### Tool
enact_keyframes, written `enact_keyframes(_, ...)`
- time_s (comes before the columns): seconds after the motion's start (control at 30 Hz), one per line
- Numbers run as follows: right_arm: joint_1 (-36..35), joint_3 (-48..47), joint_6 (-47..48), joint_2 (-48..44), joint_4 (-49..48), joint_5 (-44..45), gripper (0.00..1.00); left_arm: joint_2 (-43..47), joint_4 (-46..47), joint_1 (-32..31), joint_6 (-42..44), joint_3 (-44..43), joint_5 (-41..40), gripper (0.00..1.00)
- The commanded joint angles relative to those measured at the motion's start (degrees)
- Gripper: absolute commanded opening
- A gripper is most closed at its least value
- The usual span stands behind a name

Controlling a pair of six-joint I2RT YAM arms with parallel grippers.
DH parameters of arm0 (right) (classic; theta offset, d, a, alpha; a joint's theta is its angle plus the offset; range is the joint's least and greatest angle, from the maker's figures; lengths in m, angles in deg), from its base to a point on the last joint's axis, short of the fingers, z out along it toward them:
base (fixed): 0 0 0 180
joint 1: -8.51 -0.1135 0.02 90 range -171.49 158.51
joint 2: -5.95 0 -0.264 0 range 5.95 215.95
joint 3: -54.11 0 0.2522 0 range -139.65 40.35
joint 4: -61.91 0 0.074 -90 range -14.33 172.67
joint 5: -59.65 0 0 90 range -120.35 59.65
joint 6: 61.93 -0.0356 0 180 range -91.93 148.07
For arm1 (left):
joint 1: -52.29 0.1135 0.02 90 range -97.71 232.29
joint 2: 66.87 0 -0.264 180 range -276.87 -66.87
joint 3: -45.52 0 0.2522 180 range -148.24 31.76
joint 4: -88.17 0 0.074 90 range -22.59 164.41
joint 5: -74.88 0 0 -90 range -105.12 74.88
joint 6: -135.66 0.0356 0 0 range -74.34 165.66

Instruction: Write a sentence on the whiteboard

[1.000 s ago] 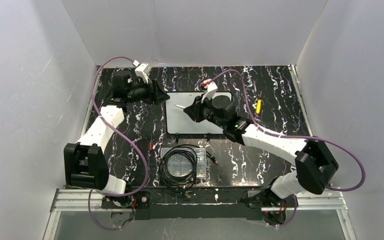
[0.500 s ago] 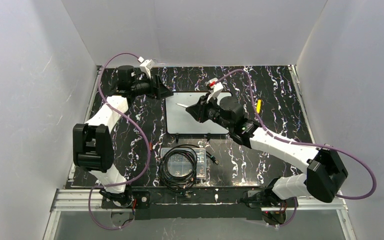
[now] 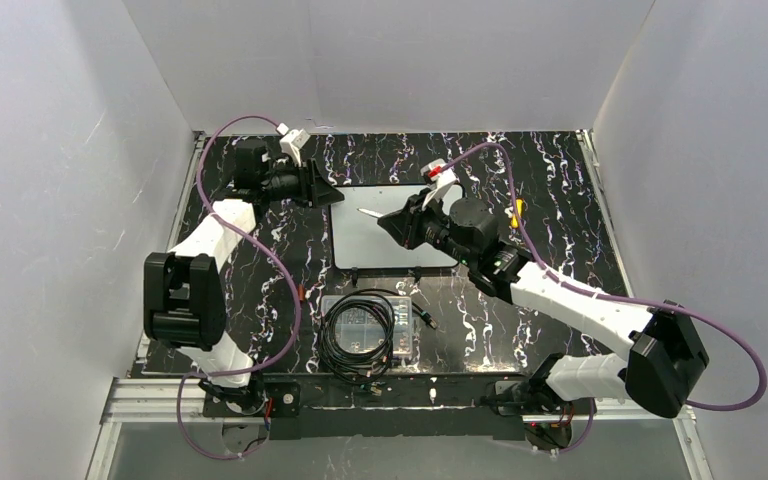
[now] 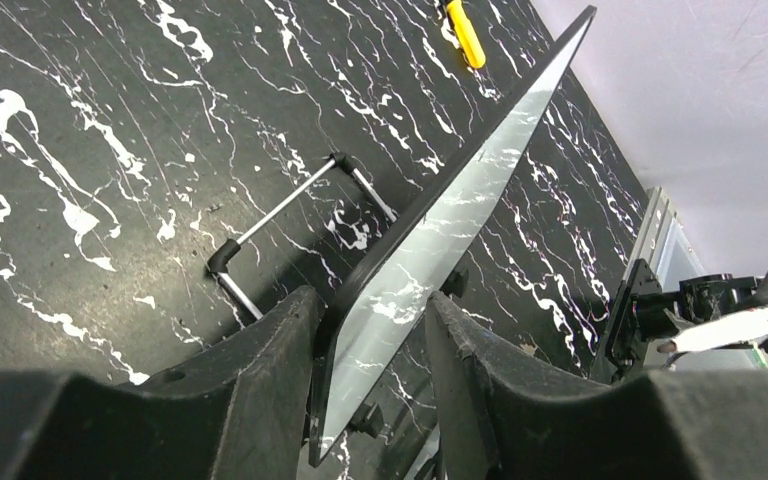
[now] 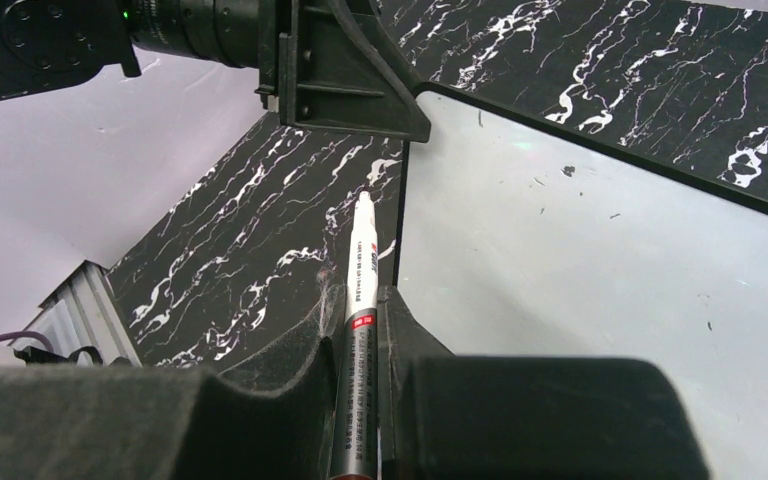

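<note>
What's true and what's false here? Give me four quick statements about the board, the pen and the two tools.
The right tool holds a pen. True.
The board carries a written sentence. False: only small specks show on its face.
The left tool straddles the board's edge. True.
The yellow thing lies on the board. False: it lies on the table, apart from the board.

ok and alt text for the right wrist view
The right gripper holds a white marker, tip pointing up beside the edge of the whiteboard, which is blank apart from a few specks. The left gripper sits at the board's top corner, above a black marbled table.
</note>
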Motion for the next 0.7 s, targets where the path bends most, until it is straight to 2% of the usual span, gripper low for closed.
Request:
enact_keyframes(0.0,0.13,0.67,-0.69,-2.08,-0.64,-0.48,0.01,5.72,0.1,-0.43,-0.36,2.09,1.61,0.41)
enact_keyframes(0.17,0.13,1.87,-1.05,-2.83,-0.72,-0.47,0.01,8.35,0.1,-0.74,-0.7,5.3,1.38,0.34)
enact_keyframes(0.4,-0.01,2.57,-1.16,-2.88,-1.06,-0.47,0.01,12.1,-0.44,-1.28,-0.73,10.02,0.8,0.36)
enact_keyframes(0.67,-0.22,1.25,-0.7,0.29,-3.12,-1.82,0.01,10.42,-2.18,-1.27,0.4,7.83,-0.09,0.37)
